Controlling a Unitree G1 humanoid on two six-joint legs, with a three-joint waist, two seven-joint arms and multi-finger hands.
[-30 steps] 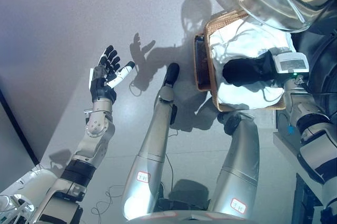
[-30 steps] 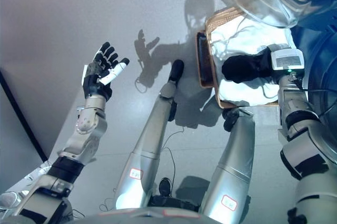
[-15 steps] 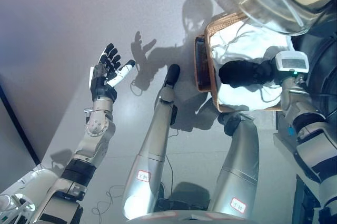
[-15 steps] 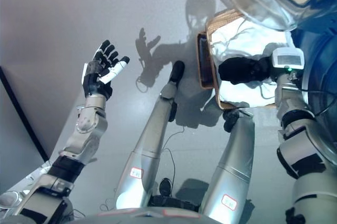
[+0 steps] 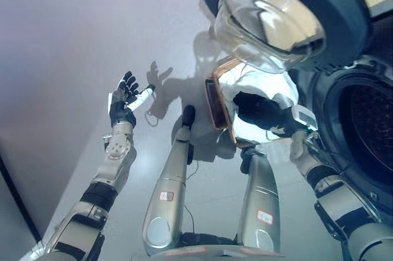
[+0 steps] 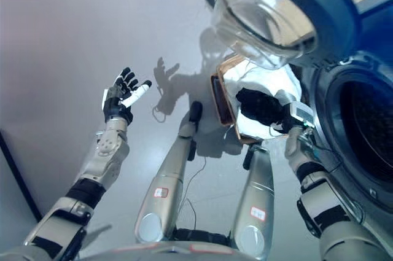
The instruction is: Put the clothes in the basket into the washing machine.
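Right hand (image 5: 274, 126) over white clothes (image 5: 261, 83) in the basket (image 5: 216, 102) (washing machine (image 5: 359, 120) door open).

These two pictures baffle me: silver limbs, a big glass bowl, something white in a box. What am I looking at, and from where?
You are looking down through the two eyes of a camera on a humanoid robot's head, so both pictures show one scene from almost the same spot. The silver arms are the robot's own. Its left hand is raised over the grey floor with fingers spread, holding nothing. Its right hand has closed and is rising over a wicker basket on the floor, with white clothes inside; whether its fingers have gripped the cloth cannot be seen. The glass bowl is the window of the washing machine's open door, swung out above the basket. At the right is the washing machine's dark drum, where the clothes are meant to go.
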